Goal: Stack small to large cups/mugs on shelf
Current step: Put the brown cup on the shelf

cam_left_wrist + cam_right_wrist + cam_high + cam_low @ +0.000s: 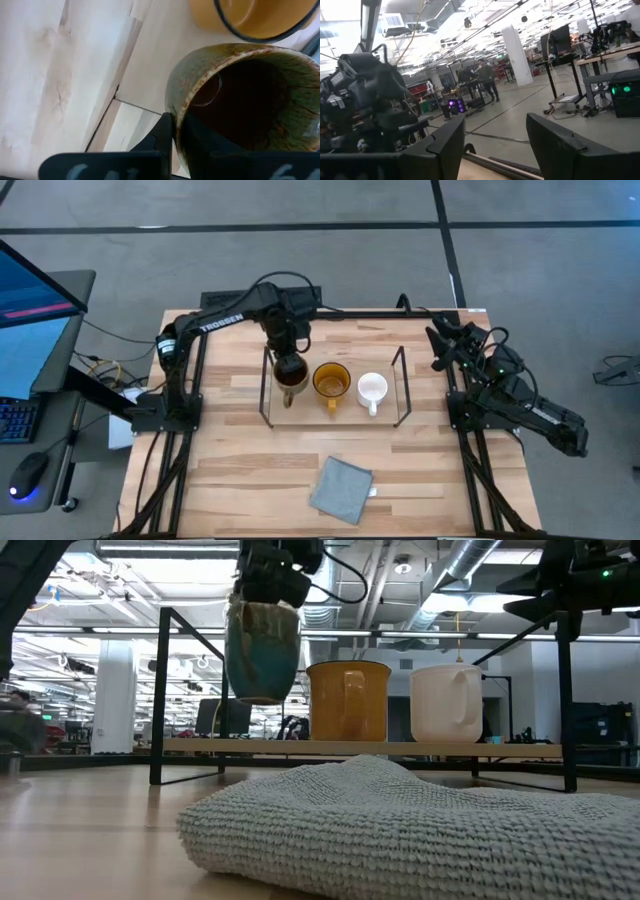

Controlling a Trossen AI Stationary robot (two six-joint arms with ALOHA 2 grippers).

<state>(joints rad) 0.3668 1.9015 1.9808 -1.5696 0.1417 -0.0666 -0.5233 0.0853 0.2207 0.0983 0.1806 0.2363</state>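
A brownish-green glazed mug [262, 650] with a dark inside hangs from my left gripper [290, 352] over the left end of the shelf [360, 748], clear of its light-wood board. An amber mug [331, 380] stands at the middle of the board, and a small white mug [372, 388] stands to its right, both on their bases. My right gripper [495, 132] is open and empty, raised beyond the shelf's right end [440, 340]. My left gripper holds the brownish mug by its rim wall [177, 112], one finger [162, 135] outside and one finger [210, 147] inside the hollow. The fingers come from above, pointing down. The mug hangs below them, slightly tilted, lifted clear of the shelf board.
A grey knitted cloth [340, 488] lies on the tabletop near the front edge, in front of the shelf. Black wire frames [160, 690] stand at both short ends of the shelf. A desk with a monitor and a mouse [28, 470] stands left of the table.
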